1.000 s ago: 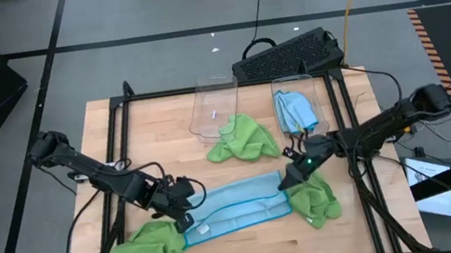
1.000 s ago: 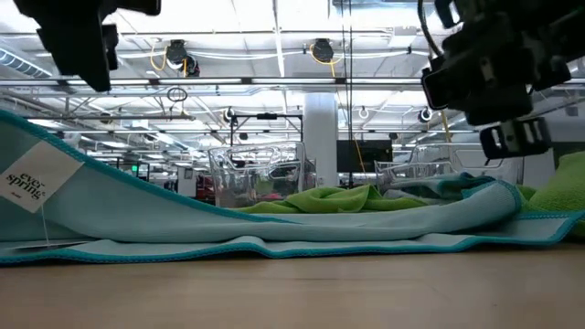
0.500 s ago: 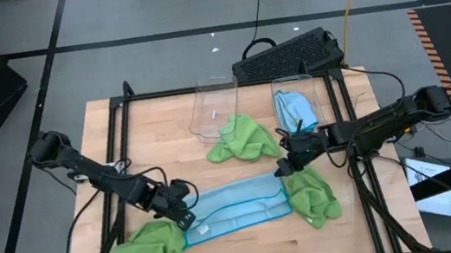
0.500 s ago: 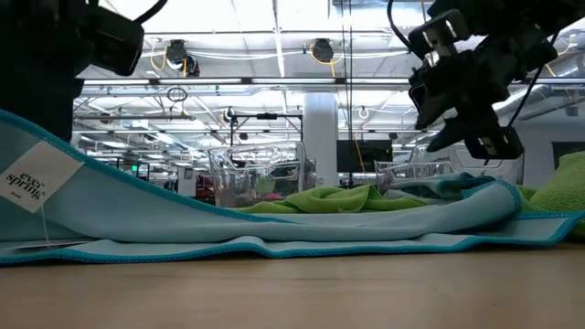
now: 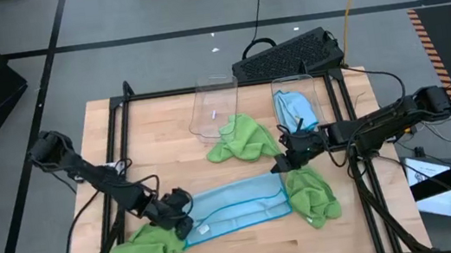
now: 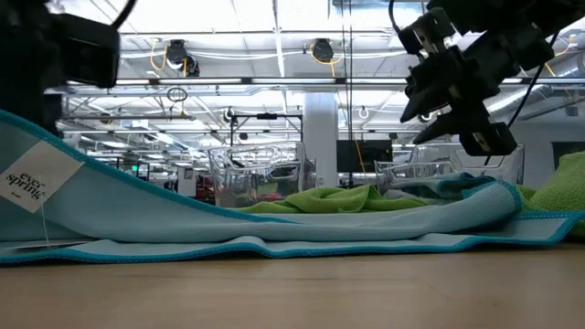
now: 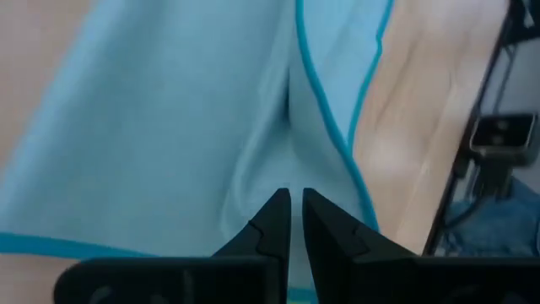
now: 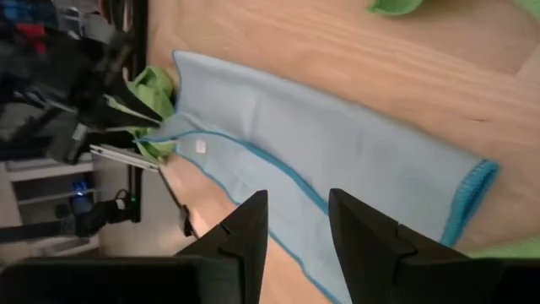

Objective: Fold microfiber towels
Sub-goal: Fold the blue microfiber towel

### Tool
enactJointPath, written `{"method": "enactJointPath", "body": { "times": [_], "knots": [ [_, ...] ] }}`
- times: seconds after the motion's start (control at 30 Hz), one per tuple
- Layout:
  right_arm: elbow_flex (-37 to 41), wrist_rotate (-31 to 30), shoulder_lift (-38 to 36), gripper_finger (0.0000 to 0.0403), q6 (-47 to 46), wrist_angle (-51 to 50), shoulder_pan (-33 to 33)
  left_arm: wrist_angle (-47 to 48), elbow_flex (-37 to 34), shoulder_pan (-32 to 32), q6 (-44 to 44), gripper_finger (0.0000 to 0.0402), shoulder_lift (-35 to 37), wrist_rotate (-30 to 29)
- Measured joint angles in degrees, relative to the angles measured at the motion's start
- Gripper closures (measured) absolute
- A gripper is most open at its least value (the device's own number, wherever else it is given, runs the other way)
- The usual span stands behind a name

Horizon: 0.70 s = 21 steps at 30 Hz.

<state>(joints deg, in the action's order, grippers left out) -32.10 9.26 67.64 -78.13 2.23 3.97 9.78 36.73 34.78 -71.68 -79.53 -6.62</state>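
High view: nearest the front edge of the tabletop (image 5: 250, 250), a lime green towel (image 5: 144, 249) is seen bunched at the front left, and a second green towel (image 5: 312, 198) lies crumpled at the front right. Between them a light blue towel (image 5: 238, 205) is spread in a long folded strip, its white label near the left end. The left gripper (image 5: 183, 226) is set low at that left end, its fingers closed to a narrow slit; in the left wrist view the blue cloth lies right at the fingertips, but whether it is pinched cannot be told. The right gripper (image 5: 280, 165) is held just above the strip's right end, its fingers parted and nothing between them. Farther back, a third green towel (image 5: 243, 139) is heaped beside a clear bin (image 5: 210, 107); another bin (image 5: 295, 91) holds blue towels (image 5: 295, 110). A large black case lies beyond
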Motion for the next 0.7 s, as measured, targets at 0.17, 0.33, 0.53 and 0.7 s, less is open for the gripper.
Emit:
{"method": "enactJointPath", "body": {
  "times": [0.17,0.33,0.53,0.7],
  "knots": [
    [0.00,-0.03,0.00,0.0284,-2.61,0.04,0.56,-6.52,-4.02,3.37,0.45,0.0366,0.00,-0.18],
    [0.00,-0.11,0.00,0.0284,-4.28,0.04,1.47,-10.12,-6.29,5.73,0.84,0.0366,0.00,-1.30],
    [0.00,-0.31,0.00,0.0284,-6.27,-0.15,2.81,-15.48,-9.01,6.72,2.12,0.0366,0.00,-2.84],
    [0.00,-1.87,0.00,0.0285,-7.63,-1.20,2.89,-17.58,-9.72,6.72,4.19,0.0366,0.00,-2.86]
  ]
}}
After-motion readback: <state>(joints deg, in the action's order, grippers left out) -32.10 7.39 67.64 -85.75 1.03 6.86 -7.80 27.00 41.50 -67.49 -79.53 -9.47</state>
